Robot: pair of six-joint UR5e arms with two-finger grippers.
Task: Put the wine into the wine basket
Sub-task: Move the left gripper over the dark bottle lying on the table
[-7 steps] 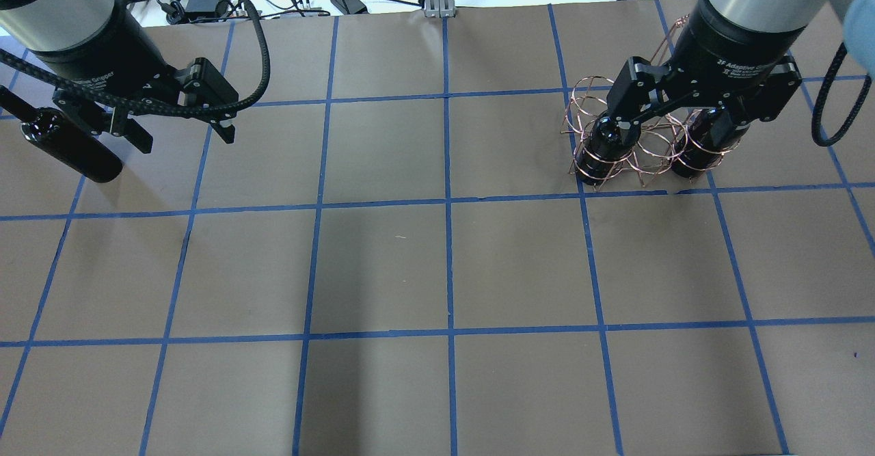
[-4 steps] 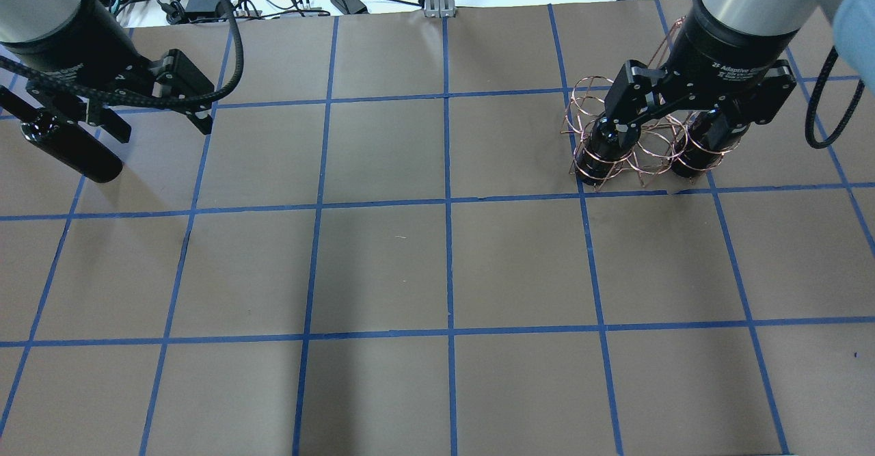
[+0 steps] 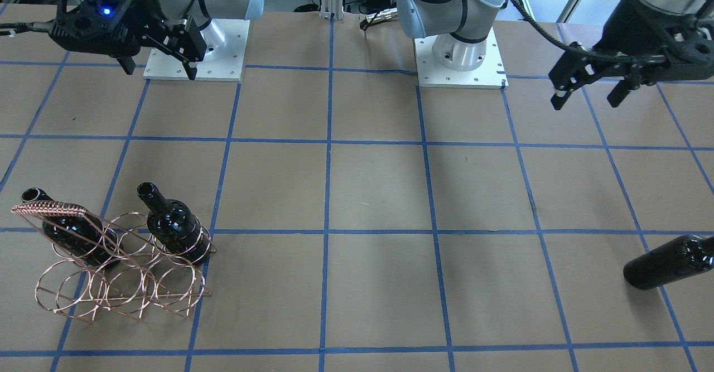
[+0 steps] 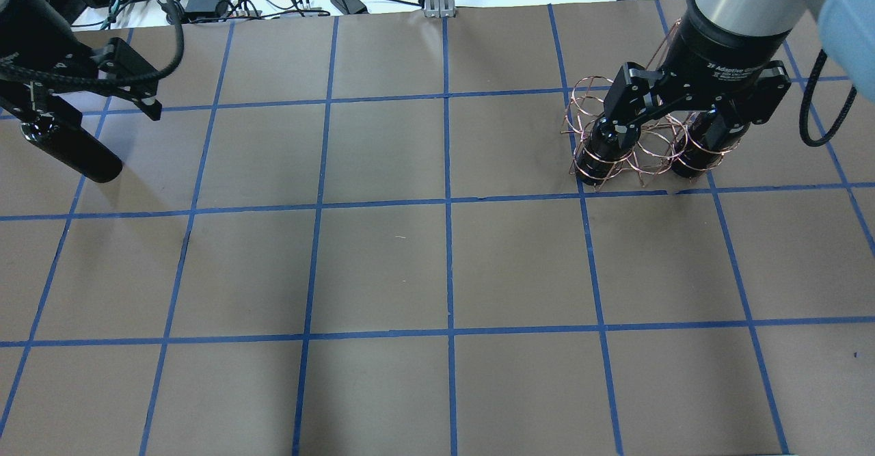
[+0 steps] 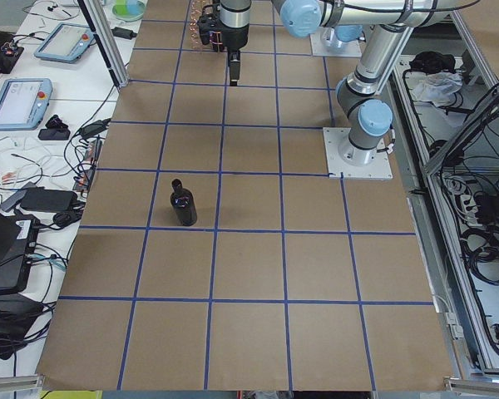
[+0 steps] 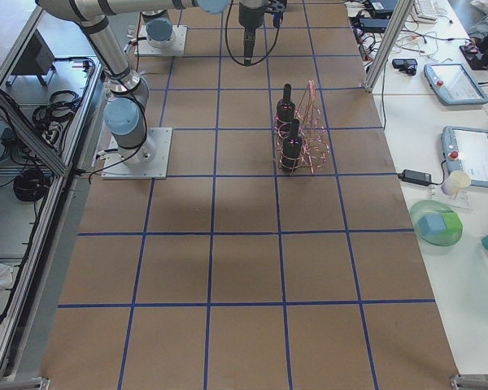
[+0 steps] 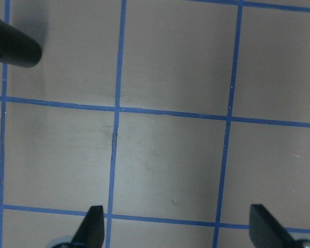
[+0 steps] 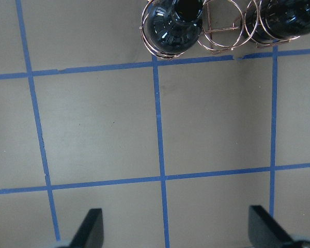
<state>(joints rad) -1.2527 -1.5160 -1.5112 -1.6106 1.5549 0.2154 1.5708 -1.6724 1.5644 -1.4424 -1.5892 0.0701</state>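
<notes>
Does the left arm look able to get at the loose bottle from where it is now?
Probably yes. The bottle stands alone with nothing near it, and the left claw hangs open close by, higher than the bottle and off to one side, so a descent onto the neck looks unobstructed.

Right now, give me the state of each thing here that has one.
Left hand: open, empty.
Right hand: open, empty.
Copper-coloured wire wine basket: upright, two rings filled, the rest empty.
Glossy black glass bottle under the basket's handle: upright in a ring.
Second black bottle: upright in a ring of the same row.
Third black bottle: upright, standing free, outside the basket.
</notes>
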